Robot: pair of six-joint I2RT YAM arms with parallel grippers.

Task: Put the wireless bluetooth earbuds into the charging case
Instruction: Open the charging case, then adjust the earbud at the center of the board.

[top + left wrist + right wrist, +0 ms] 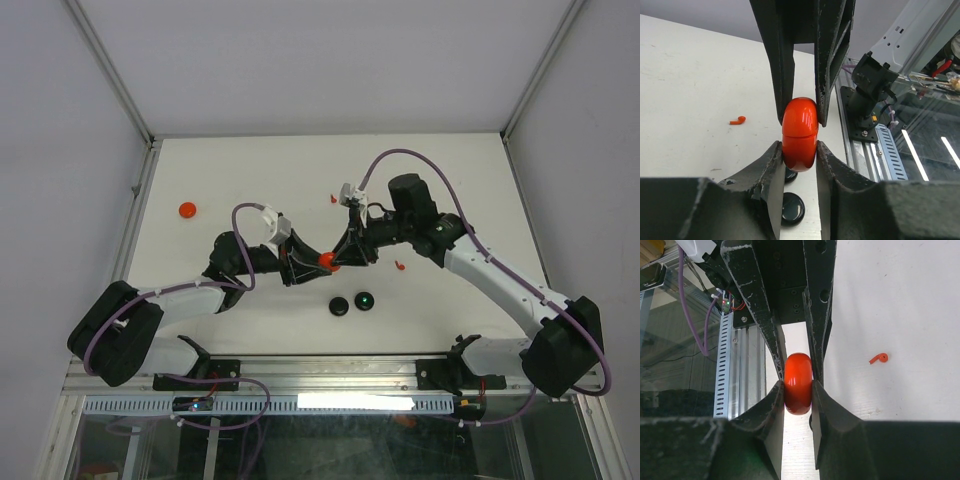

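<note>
The red round charging case hangs above the middle of the table, held edge-on from both sides. My left gripper is shut on it from the left, its fingers pinching the lower half. My right gripper is shut on the same case from the right. A seam runs around the case, and its two halves look closed together. One red earbud lies on the table just right of the grippers, also seen in the left wrist view. Another red earbud lies farther back.
Two black round discs lie side by side below the held case, the right one showing a green light. A red disc sits at the far left. The metal rail marks the table's near edge.
</note>
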